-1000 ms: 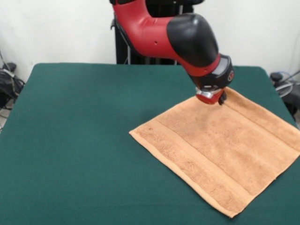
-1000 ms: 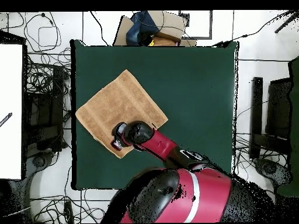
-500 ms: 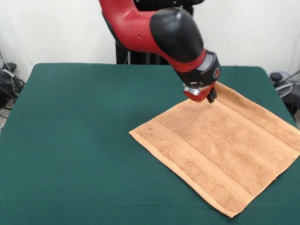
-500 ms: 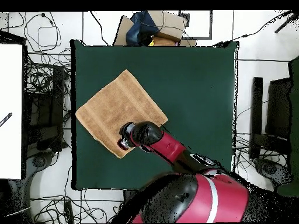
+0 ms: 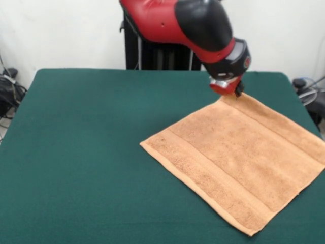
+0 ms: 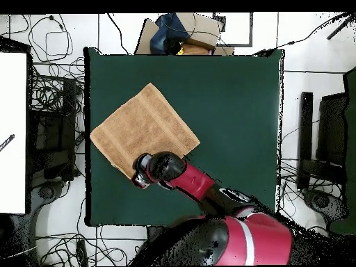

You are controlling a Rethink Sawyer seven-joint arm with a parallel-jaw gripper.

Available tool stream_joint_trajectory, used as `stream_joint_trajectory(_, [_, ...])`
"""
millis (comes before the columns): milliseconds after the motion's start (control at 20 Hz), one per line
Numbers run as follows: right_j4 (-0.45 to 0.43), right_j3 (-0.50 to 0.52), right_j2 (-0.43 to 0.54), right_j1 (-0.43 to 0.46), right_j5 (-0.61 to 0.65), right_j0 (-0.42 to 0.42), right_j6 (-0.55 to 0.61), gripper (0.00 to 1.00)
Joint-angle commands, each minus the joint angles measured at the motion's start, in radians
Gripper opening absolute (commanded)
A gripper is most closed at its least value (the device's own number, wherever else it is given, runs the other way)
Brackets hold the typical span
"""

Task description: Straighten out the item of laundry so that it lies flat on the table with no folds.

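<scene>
table (image 5: 91, 152) green felt | towel (image 5: 238, 157) flat | end effector (image 5: 227, 90) grip unclear

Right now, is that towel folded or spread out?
Spread out: the towel lies as one flat square on the table, all edges visible, no folds showing.
</scene>
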Motion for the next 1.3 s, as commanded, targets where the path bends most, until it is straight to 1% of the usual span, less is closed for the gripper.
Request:
stream_joint_trajectory(50, [0.055, 0.063, 0.103, 0.047, -0.164, 0.083, 0.076, 0.00])
stream_joint_trajectory(100, [0.057, 0.052, 0.098, 0.065, -0.185, 0.098, 0.082, 0.00])
stream_joint_trajectory(350, [0.045, 0.029, 0.084, 0.136, -0.267, 0.125, 0.071, 0.00])
stream_joint_trajectory(500, [0.020, 0.036, 0.072, 0.166, -0.307, 0.116, 0.048, 0.00])
stream_joint_trajectory(650, [-0.010, 0.046, 0.064, 0.194, -0.341, 0.082, 0.015, 0.00])
stream_joint_trajectory(800, [-0.010, 0.067, 0.066, 0.176, -0.332, 0.048, 0.010, 0.00])
stream_joint_trajectory(1000, [-0.003, 0.100, 0.076, 0.107, -0.275, -0.006, 0.007, 0.00])
stream_joint_trajectory(1150, [-0.004, 0.114, 0.082, 0.072, -0.234, -0.053, -0.009, 0.00])
stream_joint_trajectory(1300, [0.003, 0.110, 0.076, 0.047, -0.184, -0.071, -0.018, 0.00])
